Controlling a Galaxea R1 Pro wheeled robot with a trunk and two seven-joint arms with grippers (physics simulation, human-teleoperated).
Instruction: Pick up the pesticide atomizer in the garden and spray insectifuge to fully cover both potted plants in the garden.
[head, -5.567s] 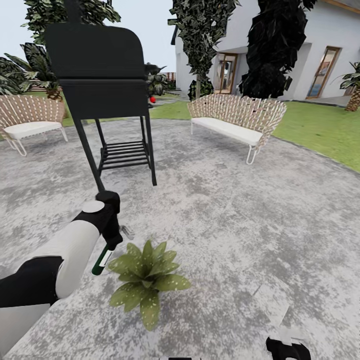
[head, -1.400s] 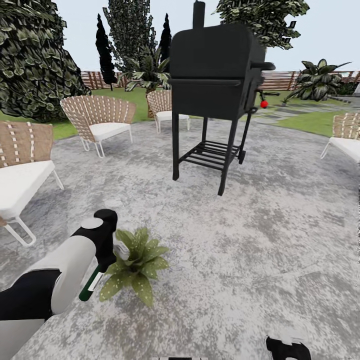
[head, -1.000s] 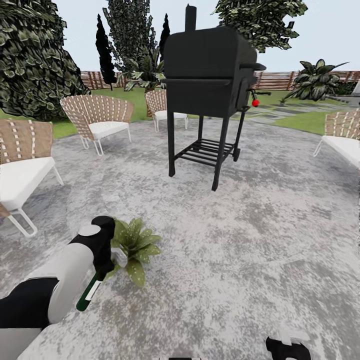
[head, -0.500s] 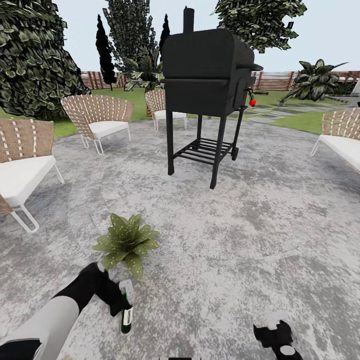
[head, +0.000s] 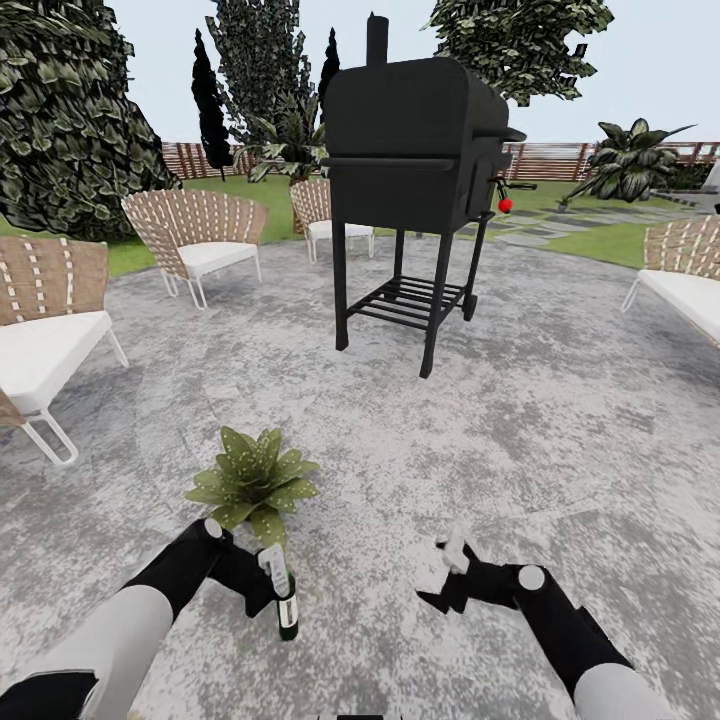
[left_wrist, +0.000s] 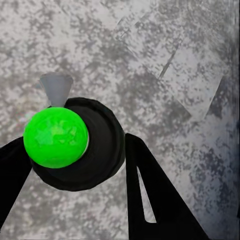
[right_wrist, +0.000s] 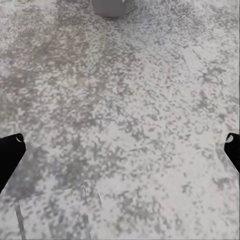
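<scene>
Outdoors on a round grey paved patio (head: 560, 420). Left gripper (head: 262, 590) low over the paving, jaws clamped on the pesticide atomizer (head: 284, 603), a dark bottle held upright with a white head near the top. From the left wrist, the same atomizer (left_wrist: 80, 145) seen end-on between two black fingers (left_wrist: 155, 200), showing a bright green round spot and a grey nozzle. Just beyond the left jaws, close ahead on the paving, one potted plant (head: 253, 484), a low rosette of pale-speckled green leaves. Right gripper (head: 452, 575) at about the same height, well apart from the bottle, jaws spread wide and holding nothing; from the right wrist, black fingertips (right_wrist: 10, 155) at the two edges over bare paving, with a small grey pot (right_wrist: 111, 7) far ahead of them. Well beyond both jaws, a black barbecue grill (head: 415, 180) on legs, wicker chairs (head: 195, 240) with white cushions, dark trees and a brown slatted fence (head: 200, 160).
</scene>
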